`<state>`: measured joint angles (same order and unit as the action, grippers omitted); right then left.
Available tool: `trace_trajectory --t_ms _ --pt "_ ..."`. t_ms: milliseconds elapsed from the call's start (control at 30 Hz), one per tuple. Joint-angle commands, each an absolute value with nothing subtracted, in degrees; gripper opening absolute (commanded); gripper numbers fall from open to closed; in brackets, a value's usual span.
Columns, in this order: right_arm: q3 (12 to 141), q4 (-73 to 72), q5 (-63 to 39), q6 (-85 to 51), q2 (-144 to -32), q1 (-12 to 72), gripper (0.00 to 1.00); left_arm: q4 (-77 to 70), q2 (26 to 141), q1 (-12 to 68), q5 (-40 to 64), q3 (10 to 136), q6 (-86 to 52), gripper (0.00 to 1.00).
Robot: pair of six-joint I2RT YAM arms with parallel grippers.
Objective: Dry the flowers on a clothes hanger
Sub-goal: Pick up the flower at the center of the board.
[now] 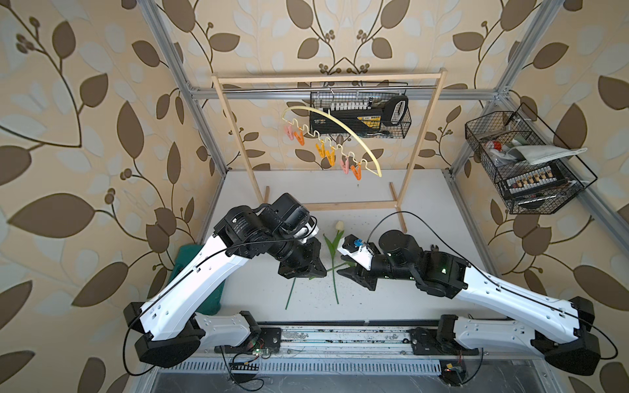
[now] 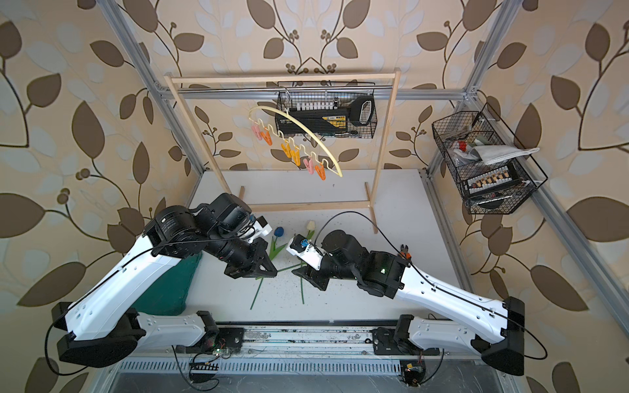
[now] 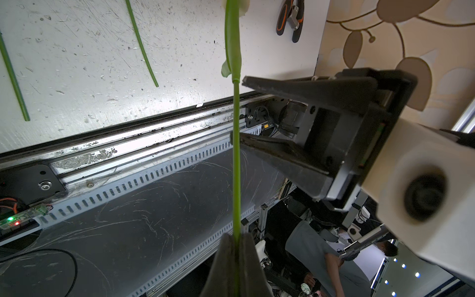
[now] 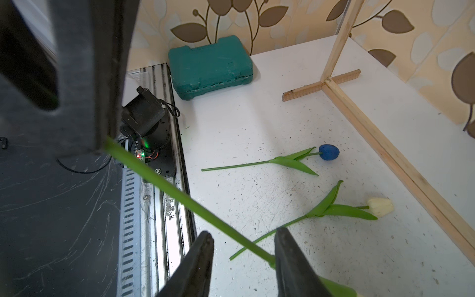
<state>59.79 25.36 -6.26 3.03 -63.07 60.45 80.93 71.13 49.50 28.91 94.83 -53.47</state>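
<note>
Tulip stem (image 3: 236, 167) pinched in the closed left gripper (image 3: 236, 236), straddled by the parted right gripper (image 4: 244, 234).
The thin, smooth stem, touched on one side only, could be flicked aside by an off-centre closure; two flowers (image 4: 329, 152) are laid flat on the scuffed table (image 4: 257, 123) beyond the fingers, the wavy clothes hanger (image 1: 321, 149) well above.

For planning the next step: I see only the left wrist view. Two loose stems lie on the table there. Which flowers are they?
Observer: The right wrist view shows a blue tulip and a cream-white tulip, both flat on the table.
Operator: Does the clothes hanger carry any flower?
Observer: No. In both top views the clothes hanger hangs in the wooden rack; its clothespins hold nothing.
Operator: Anything beside the left arm?
Observer: A green case on the table, by the wall.
</note>
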Motion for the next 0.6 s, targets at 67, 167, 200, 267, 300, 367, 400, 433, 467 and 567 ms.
trace_trajectory --t_ms 67,167,200,267,300,367,400,433,467,567 --pt "63.27 24.18 -5.97 5.05 -64.98 61.12 0.4 81.3 69.79 48.78 30.5 95.91 -53.17 0.0" --pt "63.93 24.17 -5.61 5.74 -65.55 61.26 0.4 81.3 69.87 48.69 30.67 96.15 -53.17 0.0" --pt "63.98 24.17 -5.54 5.93 -65.7 61.34 0.4 81.26 69.85 48.68 30.76 96.17 -53.17 0.0" --pt "64.15 23.92 -5.36 6.11 -65.99 61.42 0.41 81.23 69.87 48.54 30.85 96.1 -53.17 0.0" --pt "64.16 23.9 -5.43 6.15 -66.17 61.37 0.42 81.29 69.93 48.52 30.85 96.08 -53.17 0.0" --pt "64.16 23.72 -5.49 6.15 -66.65 61.46 0.42 81.18 69.95 48.38 30.94 96.07 -53.17 0.0" --pt "64.16 23.63 -5.49 6.15 -66.92 61.51 0.42 81.07 69.92 48.34 31.02 96.07 -53.17 0.0" --pt "64.16 23.58 -5.32 6.24 -67.05 61.61 0.43 81.05 69.94 48.26 31.18 96.07 -53.17 0.0" --pt "64.16 23.38 -5.04 6.24 -67.22 61.69 0.44 80.88 69.96 48.16 31.29 96.14 -53.17 0.0" --pt "63.98 22.51 -4.66 6.24 -67.49 61.86 0.45 80.67 70.04 48.08 31.6 96.08 -53.17 0.0"
